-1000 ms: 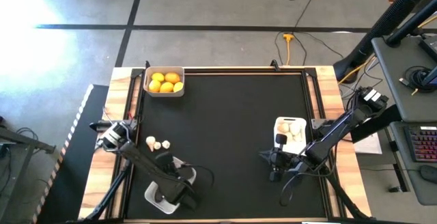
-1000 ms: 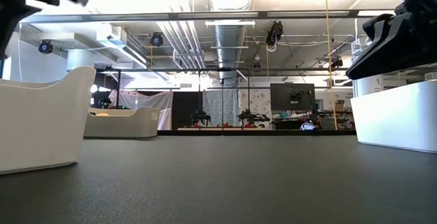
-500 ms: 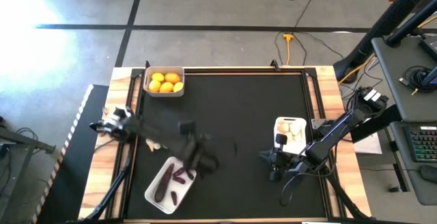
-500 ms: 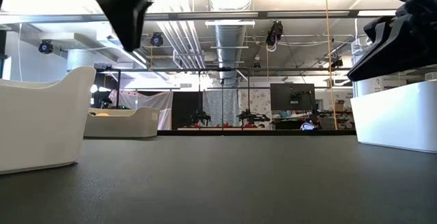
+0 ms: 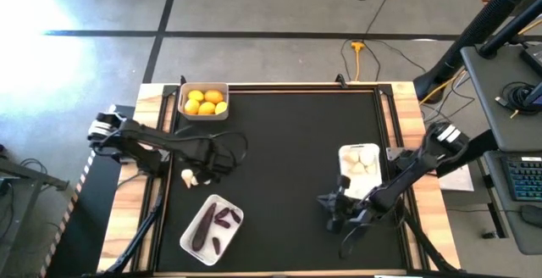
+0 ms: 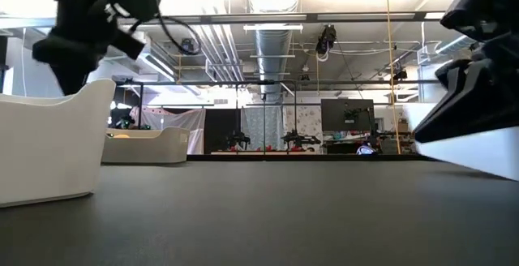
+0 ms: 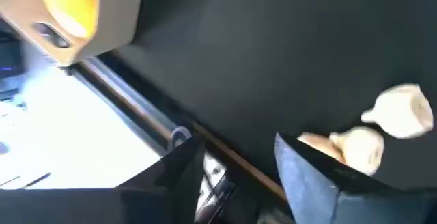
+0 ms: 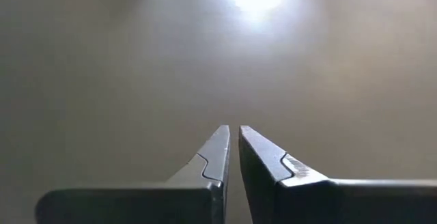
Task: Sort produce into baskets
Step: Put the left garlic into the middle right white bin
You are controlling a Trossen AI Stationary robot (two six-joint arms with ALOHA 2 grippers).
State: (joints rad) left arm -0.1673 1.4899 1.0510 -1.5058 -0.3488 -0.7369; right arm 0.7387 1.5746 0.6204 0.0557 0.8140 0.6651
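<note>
High view: left gripper (image 5: pixel 222 155) hovers just beside small white garlic-like bulbs (image 5: pixel 193 177) loose on the black table (image 5: pixel 288 142).
Left wrist view: fingers (image 7: pixel 321 176) apart, empty, bulbs beside one.
Right wrist view: right gripper (image 8: pixel 232 142) fingers together, empty.

My mat (image 5: pixel 288 168) is plain black inside pale wood edges, the citrus (image 5: pixel 205 102) at its far left corner is yellow-orange in a grey tray (image 5: pixel 203 114), the eggplants (image 5: pixel 206 224) are dark purple in a white tray (image 5: pixel 188 238), and the garlic bulbs (image 5: pixel 193 177) are white.
</note>
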